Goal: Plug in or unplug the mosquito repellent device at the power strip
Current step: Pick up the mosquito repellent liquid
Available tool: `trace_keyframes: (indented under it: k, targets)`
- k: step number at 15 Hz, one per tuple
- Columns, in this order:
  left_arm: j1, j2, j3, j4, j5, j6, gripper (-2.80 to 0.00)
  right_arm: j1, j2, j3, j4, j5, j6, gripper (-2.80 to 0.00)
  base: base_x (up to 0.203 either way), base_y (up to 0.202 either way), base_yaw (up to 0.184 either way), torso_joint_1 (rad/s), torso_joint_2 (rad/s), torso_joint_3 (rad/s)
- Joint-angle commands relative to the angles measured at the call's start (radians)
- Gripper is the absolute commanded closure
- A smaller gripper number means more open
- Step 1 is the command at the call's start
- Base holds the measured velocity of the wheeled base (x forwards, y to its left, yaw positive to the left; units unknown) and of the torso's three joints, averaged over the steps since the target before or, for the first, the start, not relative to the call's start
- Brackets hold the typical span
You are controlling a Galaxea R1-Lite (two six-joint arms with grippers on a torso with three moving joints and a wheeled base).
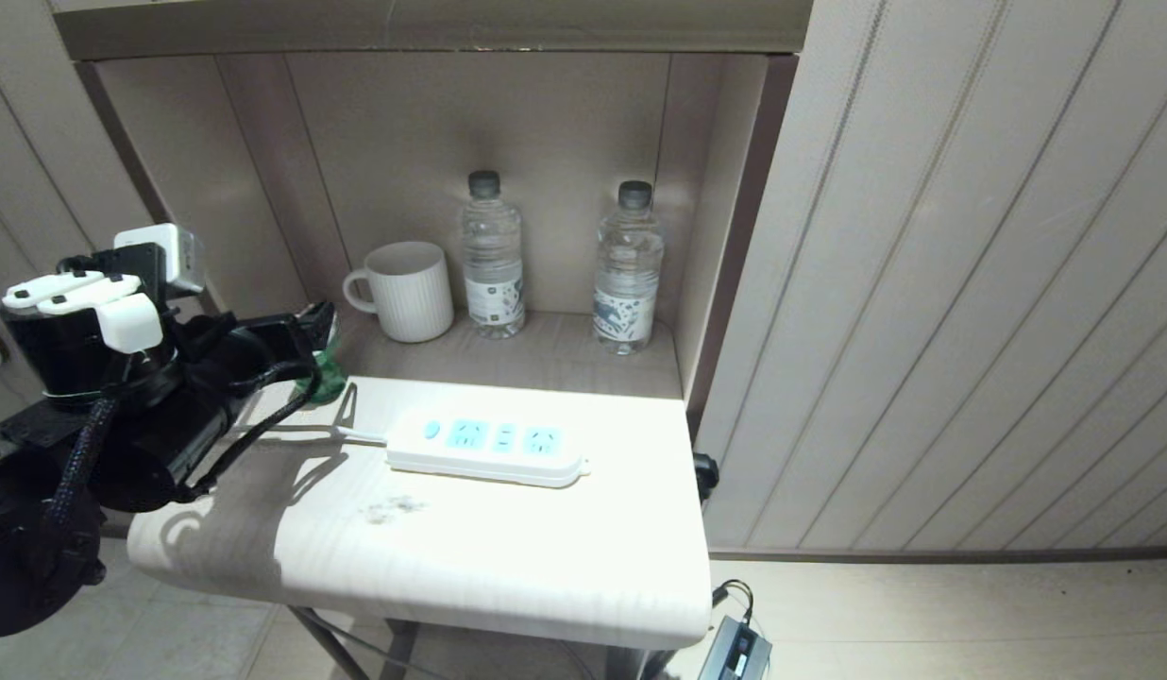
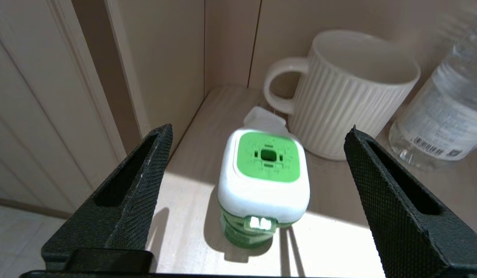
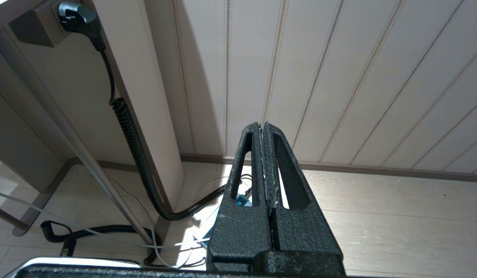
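Now spread wide around the mosquito repellent device (image 2: 263, 189), left gripper (image 2: 257, 170) with fingers (image 2: 134, 189) well clear of the white cap on either side, nothing clamped; device upright on the table (image 1: 508, 576) near its left back corner, just beside the mug (image 2: 350, 92) and well apart from the power strip (image 1: 489, 450), not plugged in. Best centred over the white cap before closing, squeezing the cap's flat sides rather than the green bottle, and keeping the far finger off the mug. Right gripper (image 3: 264, 162) pressed together, parked low beside the table.
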Motion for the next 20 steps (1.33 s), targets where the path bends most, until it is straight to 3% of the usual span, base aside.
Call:
trace_keyframes:
  k: [1,11,20]
  targets:
    - [0.000,0.023,0.011,-0.008,0.004,-0.002,-2.80,0.000,0.001,0.000,0.001,0.000,0.000,0.00,0.000,0.000,0.000,0.000,0.00,0.000]
    - [0.010,0.145,-0.044,-0.101,0.004,-0.004,-2.80,0.000,0.001,0.000,0.001,0.000,0.000,0.00,0.000,0.000,0.000,0.000,0.00,0.000]
    - [0.026,0.182,-0.061,-0.115,0.002,0.001,-2.80,0.000,0.001,0.000,0.001,0.000,0.000,0.00,0.000,0.000,0.000,0.000,0.00,0.000]
